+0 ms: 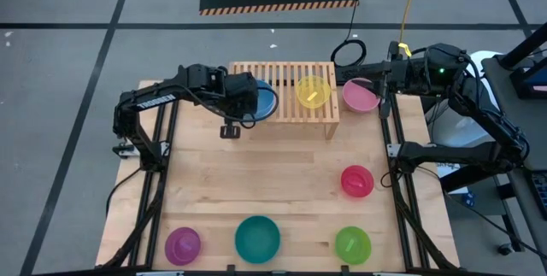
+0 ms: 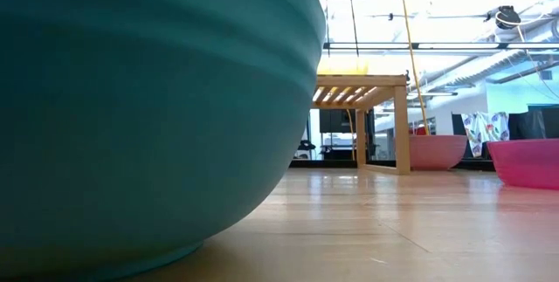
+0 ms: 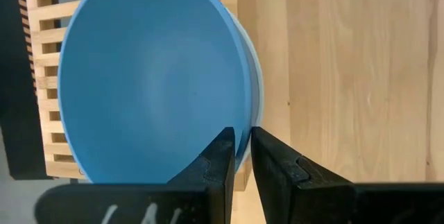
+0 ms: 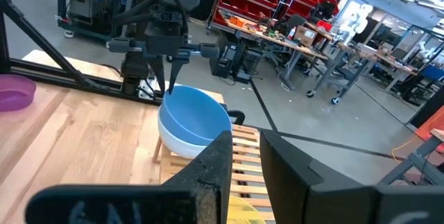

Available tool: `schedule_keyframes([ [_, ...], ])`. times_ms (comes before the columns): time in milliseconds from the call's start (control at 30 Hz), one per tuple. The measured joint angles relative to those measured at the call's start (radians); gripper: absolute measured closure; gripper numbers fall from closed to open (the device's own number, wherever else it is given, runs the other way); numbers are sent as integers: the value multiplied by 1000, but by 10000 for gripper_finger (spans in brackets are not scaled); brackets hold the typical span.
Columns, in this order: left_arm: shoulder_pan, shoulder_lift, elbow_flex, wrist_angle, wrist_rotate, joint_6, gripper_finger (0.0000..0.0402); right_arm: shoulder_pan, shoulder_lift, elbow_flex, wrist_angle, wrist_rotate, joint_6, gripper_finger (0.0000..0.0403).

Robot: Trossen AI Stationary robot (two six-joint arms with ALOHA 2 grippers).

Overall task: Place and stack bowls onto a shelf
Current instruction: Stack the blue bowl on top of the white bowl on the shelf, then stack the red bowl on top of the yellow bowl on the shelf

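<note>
The light-wood shelf (image 1: pixel 286 90) stands at the table's far side. My left gripper (image 3: pixel 243 135) is shut on a blue bowl (image 1: pixel 263 102) nested in a white one (image 4: pixel 182 143), tilted over the shelf's left end. Whether the white bowl's base touches the slats I cannot tell. A yellow bowl (image 1: pixel 313 91) rests on the shelf top. A pink bowl (image 1: pixel 361 96) sits on the table just right of the shelf. My right gripper (image 4: pixel 246 156) hangs high at the far right, level and open, with nothing between its fingers. My left gripper pinches the nested bowls at the rim (image 3: pixel 244 116) on the side toward the table's left. One finger (image 3: pixel 220 156) is inside the blue bowl and the other (image 3: pixel 274 161) outside. The fingers come steeply from above, pointing down. The bowls tilt, with the opening turned away from the gripper.
On the table stand a red bowl (image 1: pixel 356 180) at mid right and, along the near edge, a purple bowl (image 1: pixel 183 243), a large teal bowl (image 1: pixel 257 238) and a green bowl (image 1: pixel 352 243). The teal bowl (image 2: pixel 148 107) fills the low view's left. Bare wood lies mid-table.
</note>
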Motion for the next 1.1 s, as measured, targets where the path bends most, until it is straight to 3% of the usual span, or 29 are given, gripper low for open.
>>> schedule_keyframes([
  [233,2,0,0,-1,-10,36,346,0,0,0,1,0,0,335],
  [500,2,0,0,-3,-116,42,346,0,0,0,1,0,-1,335],
  [1100,18,-6,13,-5,-153,50,346,0,0,0,-2,1,-18,335],
])
